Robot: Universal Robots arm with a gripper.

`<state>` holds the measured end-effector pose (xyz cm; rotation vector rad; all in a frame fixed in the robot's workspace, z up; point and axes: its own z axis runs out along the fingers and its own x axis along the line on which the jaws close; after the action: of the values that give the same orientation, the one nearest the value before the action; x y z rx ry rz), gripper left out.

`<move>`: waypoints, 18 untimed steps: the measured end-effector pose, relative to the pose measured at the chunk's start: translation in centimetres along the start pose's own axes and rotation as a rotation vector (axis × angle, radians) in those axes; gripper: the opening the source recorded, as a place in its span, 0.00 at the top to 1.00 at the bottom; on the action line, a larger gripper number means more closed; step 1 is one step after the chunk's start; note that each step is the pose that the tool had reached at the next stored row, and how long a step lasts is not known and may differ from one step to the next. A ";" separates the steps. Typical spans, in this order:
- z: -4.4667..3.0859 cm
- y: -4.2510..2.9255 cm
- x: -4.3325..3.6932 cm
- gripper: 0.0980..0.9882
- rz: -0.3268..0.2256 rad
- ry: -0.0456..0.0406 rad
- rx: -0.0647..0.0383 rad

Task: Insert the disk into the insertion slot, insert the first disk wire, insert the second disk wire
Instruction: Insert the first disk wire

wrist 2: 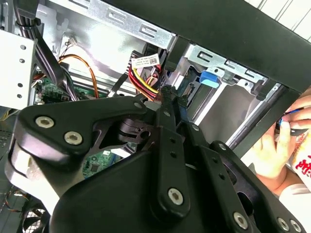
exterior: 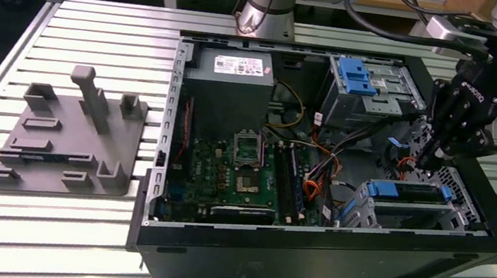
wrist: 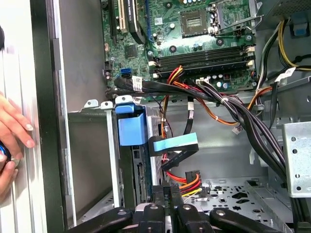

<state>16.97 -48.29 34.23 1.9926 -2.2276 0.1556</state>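
Nearly closed, small gap (anything pinched between: cannot tell), on the black gripper (wrist: 167, 191), tips just beside the red, yellow and orange wire bundle (wrist: 188, 182). Close by, thin dark cable with a blue end (wrist: 175, 144). Seated in the perforated silver sheet-metal bay (exterior: 464, 204): flat grey hard drive in bright blue plastic carrier (exterior: 410, 193).
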 end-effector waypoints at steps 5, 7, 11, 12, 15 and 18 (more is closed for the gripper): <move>0.00 -0.01 0.00 0.93 -0.068 0.0017 0.012; 0.02 0.01 0.17 0.93 -0.077 0.0009 0.018; 0.10 0.05 0.53 0.93 -0.077 -0.0384 0.020; 0.12 0.07 0.61 0.93 -0.078 -0.0569 0.019; 0.16 0.12 0.85 0.93 -0.079 -0.1054 0.017; 0.22 0.10 1.20 0.93 -0.080 -0.1417 0.015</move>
<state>16.73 -49.50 34.23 2.1596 -2.2299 0.0227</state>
